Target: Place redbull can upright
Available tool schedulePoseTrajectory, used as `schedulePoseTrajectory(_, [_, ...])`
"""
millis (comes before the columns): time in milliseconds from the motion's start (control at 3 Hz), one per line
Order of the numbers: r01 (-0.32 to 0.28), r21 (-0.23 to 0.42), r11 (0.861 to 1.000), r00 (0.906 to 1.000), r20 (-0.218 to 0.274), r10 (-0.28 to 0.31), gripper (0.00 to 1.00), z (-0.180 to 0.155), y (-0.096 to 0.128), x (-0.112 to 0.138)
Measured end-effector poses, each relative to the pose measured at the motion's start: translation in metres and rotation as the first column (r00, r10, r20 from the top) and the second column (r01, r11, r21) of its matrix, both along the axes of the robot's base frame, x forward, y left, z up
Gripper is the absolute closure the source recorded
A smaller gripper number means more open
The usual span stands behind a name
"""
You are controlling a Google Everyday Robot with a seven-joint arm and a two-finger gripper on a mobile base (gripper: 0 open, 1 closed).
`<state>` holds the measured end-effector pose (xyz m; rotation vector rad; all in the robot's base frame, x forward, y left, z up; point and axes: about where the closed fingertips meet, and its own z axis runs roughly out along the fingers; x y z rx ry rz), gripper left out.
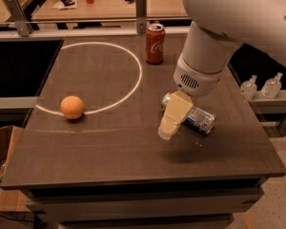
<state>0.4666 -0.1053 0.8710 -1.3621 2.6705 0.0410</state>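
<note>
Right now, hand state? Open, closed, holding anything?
Hand: cannot tell whether open or closed. It sits low, in front of the slim silver and blue metal can lying on its side.

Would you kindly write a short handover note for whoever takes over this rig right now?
Gripper: low over the table, in front of the redbull can's left end; no grasp confirmed.
Redbull can: lying on its side, right of centre.
Also there: Coca-Cola can upright at the back, orange on the left.
Done: nothing yet; the can is not upright.
Left: grasp the can, stand it upright, release.
</note>
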Motion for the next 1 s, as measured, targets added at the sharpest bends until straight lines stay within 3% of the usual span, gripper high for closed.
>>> schedulePoseTrajectory(333, [0.036, -0.01, 0.999, 0.9993, -0.006, -0.036, 0.0, -0.016, -0.001, 0.008])
schedulePoseTrajectory(1000, [0.069, -0.039, 0.997, 0.9972, 0.033, -0.067, 0.0, -0.032, -0.009, 0.035])
